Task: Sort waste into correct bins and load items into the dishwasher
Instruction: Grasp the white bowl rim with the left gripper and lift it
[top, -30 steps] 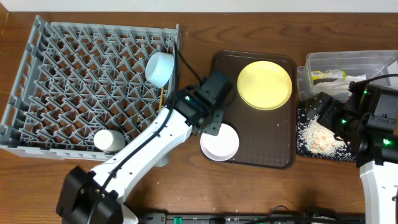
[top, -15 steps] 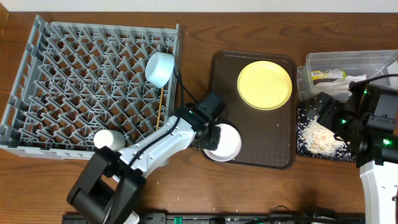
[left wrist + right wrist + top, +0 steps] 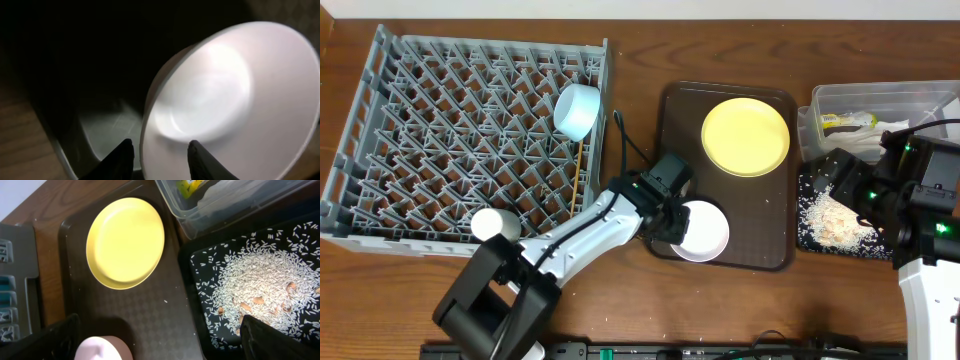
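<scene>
While the left gripper (image 3: 159,156) is closing on the white bowl (image 3: 701,231) at its far-left rim, one finger (image 3: 122,156) outside the wall and the other inside, the bowl looks tipped in the wrist view, with shadow under its lifted side. It is over the near edge of the brown tray (image 3: 760,215), a little left of the middle; I cannot tell whether its base touches the tray. A yellow plate (image 3: 745,137) lies flat on the far right part of that tray, well apart from the white bowl. On the left of the table (image 3: 720,50) sits the grey rack (image 3: 440,120). A blue bowl (image 3: 576,108) lies on its side among the pegs at the rack's far right edge, and just near of it a chopstick (image 3: 582,170) lies along the rack's right side. A small white rounded object (image 3: 495,224) rests at the rack's near edge. On the right, the right gripper (image 3: 160,340) hangs with its fingers spread wide, holding nothing, above the left part of the black tray (image 3: 200,315), which is strewn with rice (image 3: 255,285). Just far of the black tray stands the clear tub (image 3: 880,95), and in it are the green-and-yellow wrapper (image 3: 845,120) and a white napkin (image 3: 885,125).
</scene>
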`<control>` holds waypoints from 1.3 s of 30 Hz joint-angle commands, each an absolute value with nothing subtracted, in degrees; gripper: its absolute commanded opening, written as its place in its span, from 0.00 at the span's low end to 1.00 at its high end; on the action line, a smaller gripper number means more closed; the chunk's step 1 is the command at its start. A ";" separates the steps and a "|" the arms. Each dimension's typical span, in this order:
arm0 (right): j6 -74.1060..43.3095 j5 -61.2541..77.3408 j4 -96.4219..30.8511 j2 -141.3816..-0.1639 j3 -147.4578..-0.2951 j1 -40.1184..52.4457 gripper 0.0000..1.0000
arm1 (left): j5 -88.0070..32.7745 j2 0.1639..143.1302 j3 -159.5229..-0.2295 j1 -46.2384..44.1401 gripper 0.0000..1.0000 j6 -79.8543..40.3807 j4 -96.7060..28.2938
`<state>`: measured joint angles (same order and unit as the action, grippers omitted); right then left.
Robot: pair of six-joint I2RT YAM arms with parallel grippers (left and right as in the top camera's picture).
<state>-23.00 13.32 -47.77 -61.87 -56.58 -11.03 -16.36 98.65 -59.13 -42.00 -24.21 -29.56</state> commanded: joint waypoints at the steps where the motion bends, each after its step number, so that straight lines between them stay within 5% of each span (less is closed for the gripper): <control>1: -22.68 13.56 -47.81 -61.82 -57.32 -10.85 0.99 | -16.16 101.84 -59.24 -41.98 0.38 -25.45 -29.28; 9: -22.68 13.56 -47.81 -61.84 -57.32 -10.85 0.99 | -17.41 102.56 -59.24 -40.95 0.08 -25.39 -27.44; 17: -22.68 13.56 -47.81 -61.82 -57.32 -10.85 0.99 | -13.28 98.87 -62.30 -40.23 0.07 -23.00 -29.47; 33: -22.68 13.56 -47.81 -61.82 -57.32 -10.85 0.99 | 68.29 78.54 -67.83 -37.87 0.07 -16.10 -49.23; 39: -22.68 13.56 -47.81 -61.82 -57.32 -10.85 0.99 | 77.23 82.15 -67.72 -34.46 0.08 -16.08 -51.62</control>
<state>-23.00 13.32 -47.77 -61.87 -56.58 -11.03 66.13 80.34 -67.64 -36.16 -16.95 -51.24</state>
